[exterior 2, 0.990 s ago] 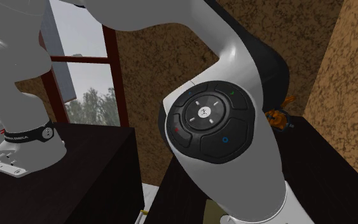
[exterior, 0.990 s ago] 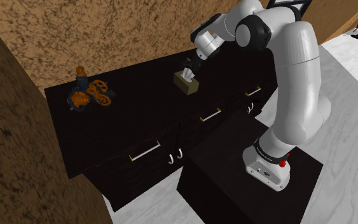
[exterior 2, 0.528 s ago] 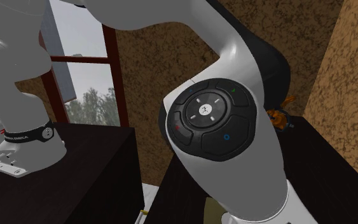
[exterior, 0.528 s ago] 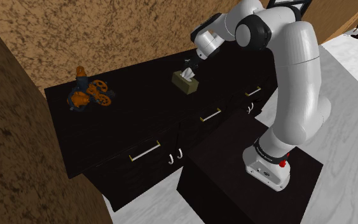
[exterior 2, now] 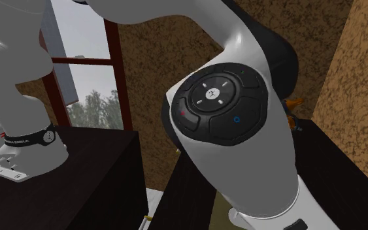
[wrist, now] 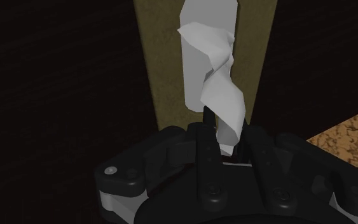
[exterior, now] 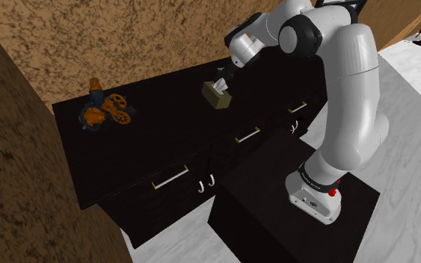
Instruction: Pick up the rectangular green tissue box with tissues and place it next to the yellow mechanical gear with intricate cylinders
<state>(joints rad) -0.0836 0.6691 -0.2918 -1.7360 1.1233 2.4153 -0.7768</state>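
Note:
The olive-green tissue box (exterior: 216,96) sits toward the right of the dark dresser top in the shoulder view, with a white tissue (wrist: 212,76) sticking up from its slot. My black gripper (exterior: 224,77) comes down on it from above. In the wrist view the gripper (wrist: 229,122) is shut on the tissue, just above the box's top (wrist: 161,63). The box looks slightly tilted and raised. The orange-yellow gear (exterior: 105,109) stands far off at the dresser's left end, and a sliver of the gear (exterior 2: 295,108) peeks from behind the arm.
The dresser (exterior: 156,142) has drawers with metal handles (exterior: 170,178) along its front. Brown textured walls rise behind it and at the shoulder view's left. My stand (exterior: 276,202) sits in front on a white floor. The arm's elbow (exterior 2: 221,111) looms close in the second exterior view.
The fingers have closed onto the tissue. The box has shifted slightly up and to the shoulder view's left, and the arm's elbow has risen a little.

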